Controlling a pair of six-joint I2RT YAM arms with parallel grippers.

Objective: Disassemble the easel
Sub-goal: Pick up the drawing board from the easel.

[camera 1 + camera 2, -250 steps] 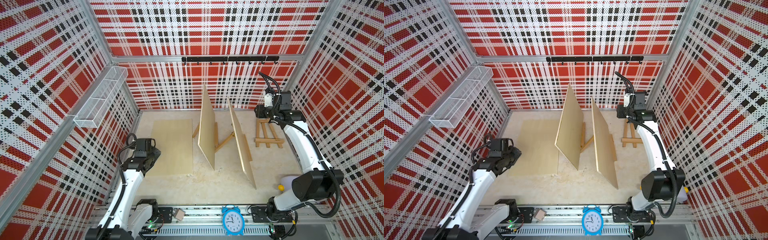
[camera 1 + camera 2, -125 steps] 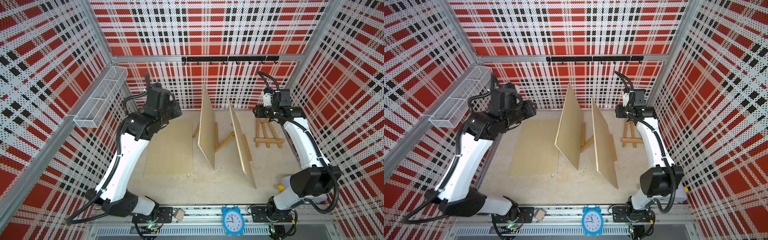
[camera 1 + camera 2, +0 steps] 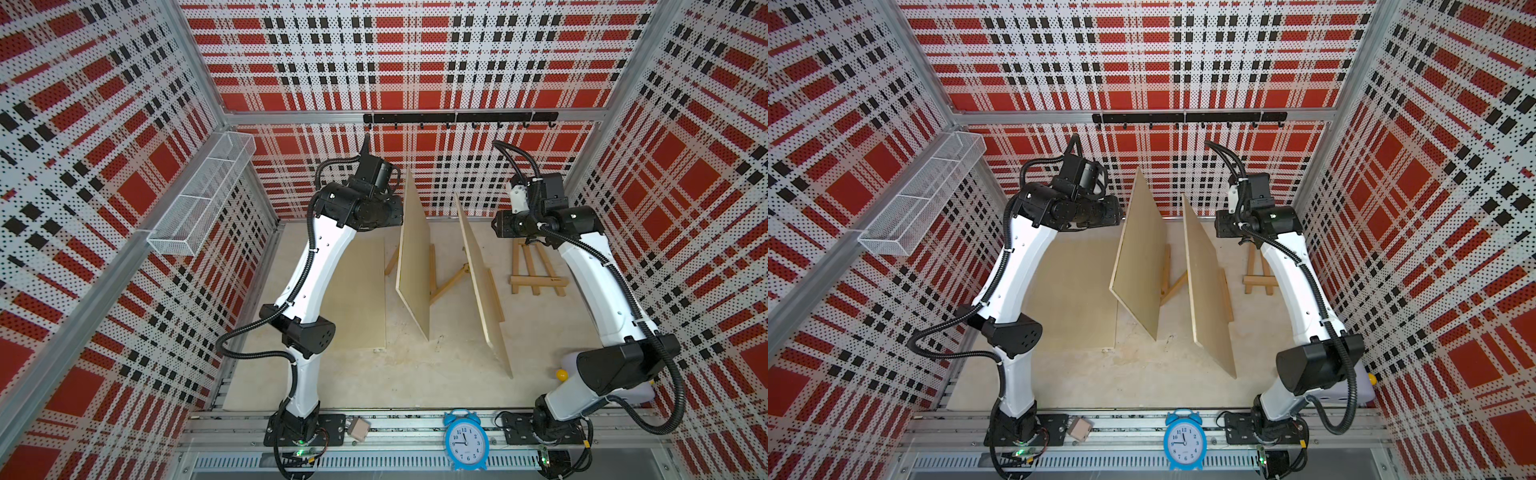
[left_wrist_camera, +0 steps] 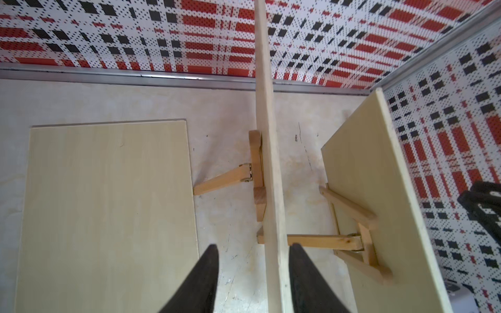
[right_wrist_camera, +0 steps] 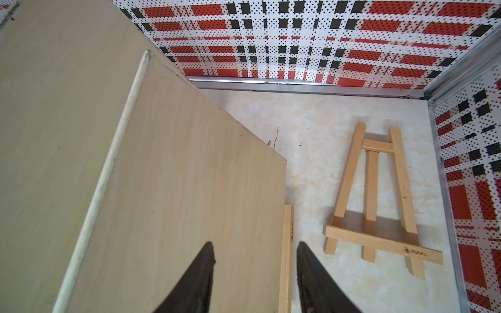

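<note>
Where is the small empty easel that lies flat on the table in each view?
In a top view: the flat easel right of centre, partly hidden by the right arm.
In a top view: the easel again right of centre.
Left wrist: not in it.
Right wrist: the easel on the table, beside the tilted board.
Shared landmark: that tilted board, in all four views.

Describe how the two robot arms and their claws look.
The left arm and right arm have glossy white curved links, black joint housings and black corrugated cables alongside. The left claw and right claw are matte black, tapering to points.
</note>
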